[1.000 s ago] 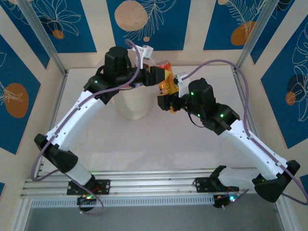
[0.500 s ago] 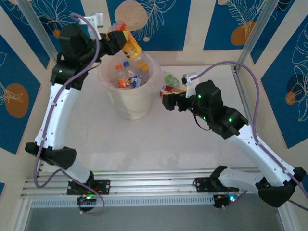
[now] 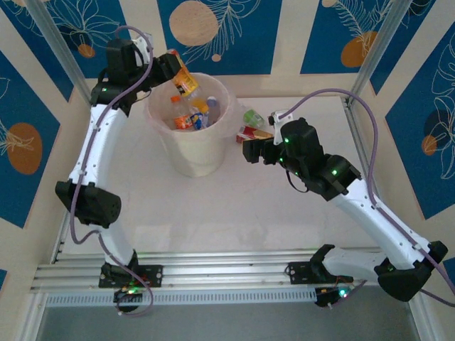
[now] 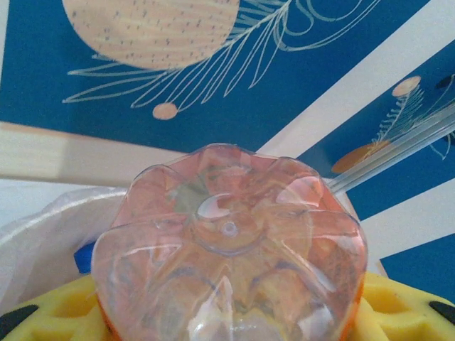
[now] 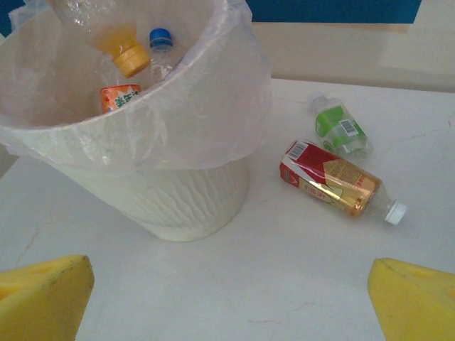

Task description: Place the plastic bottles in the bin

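Grip: left gripper (image 3: 173,69) clamped on orange bottle (image 3: 185,82), yellow pads (image 4: 53,316) on either side, bottle's base toward the wrist camera
Bottle: tilted cap-down over the far-left rim of bin (image 3: 195,153), its cap hanging inside the mouth
Other hand: right gripper (image 3: 249,150) spread wide with nothing between the jaws, high over tabletop (image 3: 234,213) just right of bin
Change: a second ago both grippers met above bin with this bottle between them; since then the right one has let go and drawn back, and the left has swung the bottle round to the far-left rim
Meaning: handover looks done, and probably only the drop is left for this one
In bin: several bottles, among them blue-capped bottle (image 5: 161,39)
Still out: red bottle (image 5: 330,177) and green bottle (image 5: 340,128), lying close together near the far edge, just right of bin
Room: open tabletop toward the near and right edges; bin's wall crowds red bottle on its left; frame post (image 3: 362,64) stands at the far-right corner
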Available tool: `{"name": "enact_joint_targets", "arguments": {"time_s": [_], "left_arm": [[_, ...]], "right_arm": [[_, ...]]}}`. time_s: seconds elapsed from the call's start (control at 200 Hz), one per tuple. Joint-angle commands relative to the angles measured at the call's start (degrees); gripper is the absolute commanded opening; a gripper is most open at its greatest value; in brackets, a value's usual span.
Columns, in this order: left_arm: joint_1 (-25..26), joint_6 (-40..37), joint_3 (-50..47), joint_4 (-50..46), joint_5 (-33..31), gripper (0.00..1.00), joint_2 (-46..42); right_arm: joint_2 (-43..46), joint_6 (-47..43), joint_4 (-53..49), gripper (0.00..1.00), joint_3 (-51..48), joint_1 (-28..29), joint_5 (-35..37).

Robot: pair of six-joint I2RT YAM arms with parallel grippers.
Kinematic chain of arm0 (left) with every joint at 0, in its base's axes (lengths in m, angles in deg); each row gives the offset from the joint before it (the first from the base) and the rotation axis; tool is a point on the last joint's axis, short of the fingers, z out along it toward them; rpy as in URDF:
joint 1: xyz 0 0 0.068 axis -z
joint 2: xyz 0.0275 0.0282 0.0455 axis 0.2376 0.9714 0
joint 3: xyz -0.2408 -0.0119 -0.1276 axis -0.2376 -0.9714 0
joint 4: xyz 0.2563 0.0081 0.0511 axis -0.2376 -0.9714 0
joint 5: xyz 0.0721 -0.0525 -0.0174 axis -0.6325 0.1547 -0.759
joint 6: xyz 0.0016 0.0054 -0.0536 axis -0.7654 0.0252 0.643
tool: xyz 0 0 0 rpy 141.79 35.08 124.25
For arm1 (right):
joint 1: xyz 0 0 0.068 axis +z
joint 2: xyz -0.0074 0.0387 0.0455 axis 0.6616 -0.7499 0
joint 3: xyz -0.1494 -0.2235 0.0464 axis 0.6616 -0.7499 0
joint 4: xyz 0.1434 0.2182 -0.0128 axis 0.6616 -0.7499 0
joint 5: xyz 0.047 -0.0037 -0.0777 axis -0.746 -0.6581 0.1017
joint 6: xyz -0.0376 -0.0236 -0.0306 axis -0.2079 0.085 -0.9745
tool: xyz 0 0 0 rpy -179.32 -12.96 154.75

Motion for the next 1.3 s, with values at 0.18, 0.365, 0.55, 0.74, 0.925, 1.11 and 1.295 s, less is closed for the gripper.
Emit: {"name": "enact_joint_targets", "arguments": {"time_s": [0.18, 0.365, 0.55, 0.74, 0.925, 1.11, 1.295], "left_arm": [[-0.3, -0.6, 2.4, -5.3, 4.8, 0.50, 3.7], [-0.3, -2.2, 2.7, -8.4, 8.3, 0.52, 6.1], [-0.3, -3.6, 4.6, -11.4, 11.6, 0.58, 9.3], [-0.3, -4.4, 5.5, -12.6, 11.2, 0.76, 10.5], [-0.3, -6.3, 8.4, -15.1, 5.7, 0.88, 10.0], [-0.3, -8.3, 11.1, -17.3, -0.2, 0.91, 8.2], [1.1, -10.1, 9.6, -16.8, -2.8, 0.77, 4.9]], "right_arm": [[-1.3, 1.7, -1.5, 0.99, 1.9, -1.2, 1.9], [-2.6, 3.0, -2.5, 0.99, 2.1, -3.2, 1.7], [-4.1, 5.4, -3.8, 0.99, 2.1, -6.6, -0.3], [-4.6, 6.3, -3.8, 0.99, 1.6, -8.7, -2.2], [-5.0, 6.2, -3.8, 0.99, 1.6, -9.6, -3.3], [-5.4, 6.1, -3.8, 0.99, 1.7, -9.9, -3.6], [-6.8, 5.5, -3.5, 0.99, 2.7, -11.1, -4.3]]}}
